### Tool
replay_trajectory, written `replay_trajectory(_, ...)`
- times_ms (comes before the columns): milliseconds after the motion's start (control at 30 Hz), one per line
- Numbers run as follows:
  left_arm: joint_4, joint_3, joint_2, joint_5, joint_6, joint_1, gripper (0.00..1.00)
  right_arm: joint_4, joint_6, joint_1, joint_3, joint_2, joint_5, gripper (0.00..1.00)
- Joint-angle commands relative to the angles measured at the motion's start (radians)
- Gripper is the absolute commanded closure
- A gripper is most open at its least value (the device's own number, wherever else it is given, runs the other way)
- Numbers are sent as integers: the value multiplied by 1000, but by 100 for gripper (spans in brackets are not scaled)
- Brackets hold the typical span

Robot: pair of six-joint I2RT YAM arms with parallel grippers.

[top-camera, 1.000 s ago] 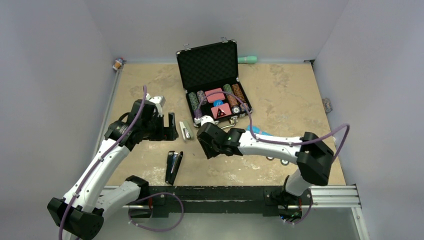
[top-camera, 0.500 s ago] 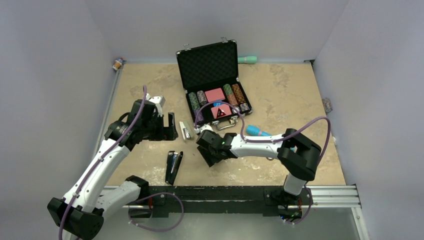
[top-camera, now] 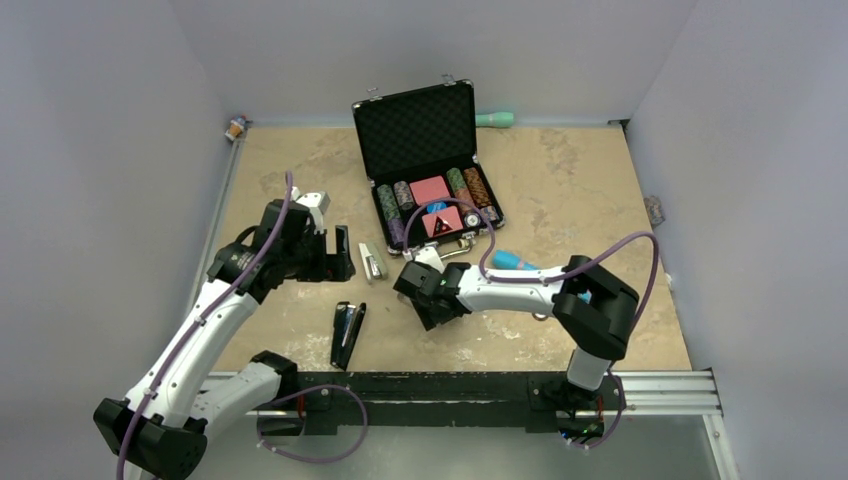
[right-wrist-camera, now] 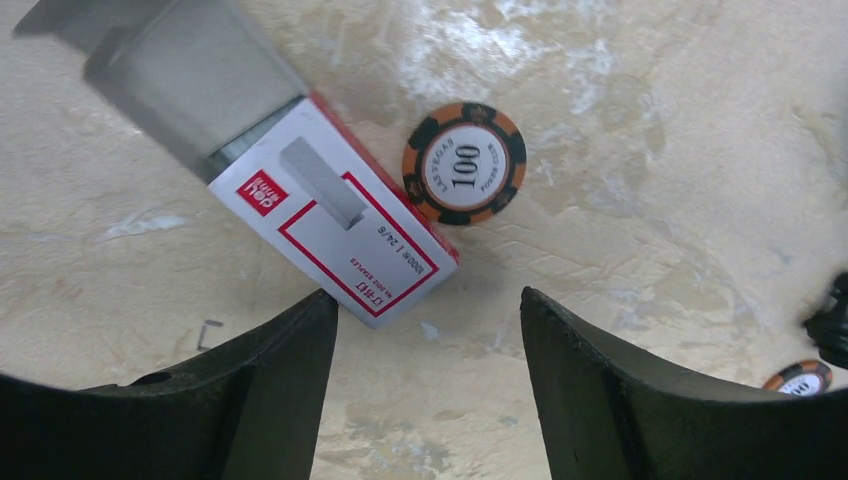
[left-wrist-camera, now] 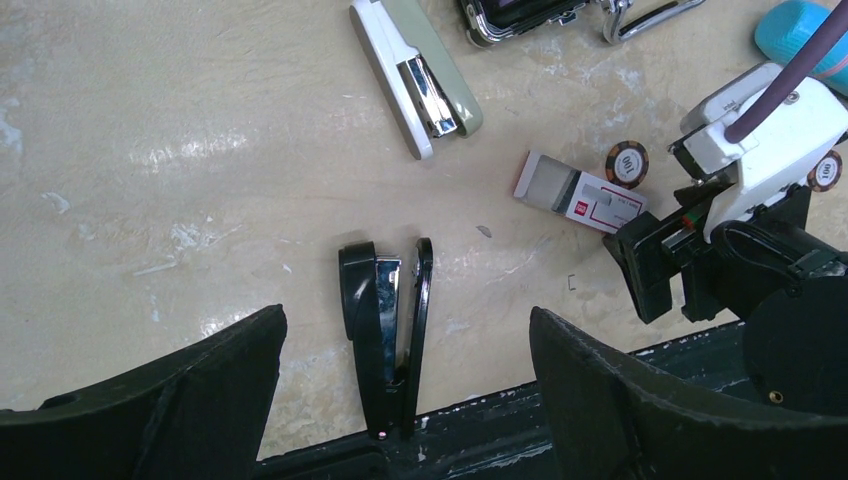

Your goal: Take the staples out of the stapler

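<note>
Overall: stapler lay open, both grippers empty

On the table (top-camera: pixel 600 190), before the chip case (top-camera: pixel 420 130), the left gripper (top-camera: pixel 338 256) hung with jaws spread wide, holding nothing. The right gripper (right-wrist-camera: pixel 428 300) was parted too, empty, low over the staple box (right-wrist-camera: pixel 340 235). The black stapler (left-wrist-camera: pixel 385 345) lay on its side at the near edge, arms swung apart. Likely rigid, light, floppy at the hinge: pin the base, then pinch the staple strip by its sides, since it looked thin and brittle. Couldn't tell if staples were inside. A second, green stapler (left-wrist-camera: pixel 415 75), a chip (right-wrist-camera: pixel 465 165) and a loose staple (right-wrist-camera: pixel 209 333) lay nearby.
</note>
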Motion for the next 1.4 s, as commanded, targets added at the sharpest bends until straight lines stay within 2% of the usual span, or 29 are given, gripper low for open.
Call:
replay_trajectory(0, 26, 3, -19, -5, 16, 4, 6, -74, 62, -6, 39, -52, 79, 31)
replay_trajectory(100, 27, 3, -28, -7, 14, 4, 6, -54, 69, -3, 37, -155, 1, 31)
replay_trajectory(167, 26, 3, -34, -10, 14, 4, 6, 5, 89, 1, 25, -249, -119, 32)
replay_trajectory(300, 26, 4, -46, -13, 13, 4, 6, 114, 190, 5, -7, -338, -250, 41)
replay_trajectory(467, 28, 2, -52, -6, 13, 4, 6, 99, 324, 32, 31, -222, -249, 55)
replay_trajectory(633, 30, 1, -64, -2, 13, 4, 6, 92, 420, 83, 76, -106, -257, 58)
replay_trajectory(867, 29, 0, -72, -2, 13, 4, 6, 61, 500, 89, 82, -49, -250, 66)
replay_trajectory(1367, 32, -1, -81, 7, 13, 4, 6, -80, 544, 89, 153, 66, -136, 67)
